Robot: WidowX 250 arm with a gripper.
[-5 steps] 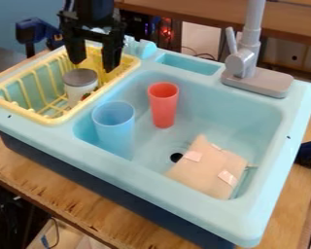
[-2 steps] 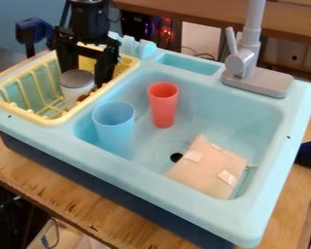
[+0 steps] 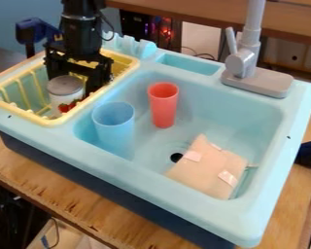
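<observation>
Over in the yellow dish rack (image 3: 51,120), at the left of the view, here's the black gripper (image 3: 74,84), pointing down right at the white jar (image 3: 59,101), and its fingers (image 3: 97,83) are spread wide, with the jar's grey lid (image 3: 65,84) between and slightly in front of them! The jar stands upright inside the rack, red strawberries (image 3: 68,106) showing low on its side; whether the fingers touch it, I can't tell from here. Across to the pale blue sink (image 3: 268,194) now, and it's a busy basin: the blue cup (image 3: 114,126) upright on the side nearest the rack, the red cup (image 3: 163,106) upright just beyond it, the two standing apart. Down towards the near corner lies a beige cushion (image 3: 207,170) with pale patches on it, right beside the dark drain (image 3: 176,157). Up behind the basin rises the grey faucet (image 3: 242,63), and under the whole lot, the wooden worktop (image 3: 28,170)
</observation>
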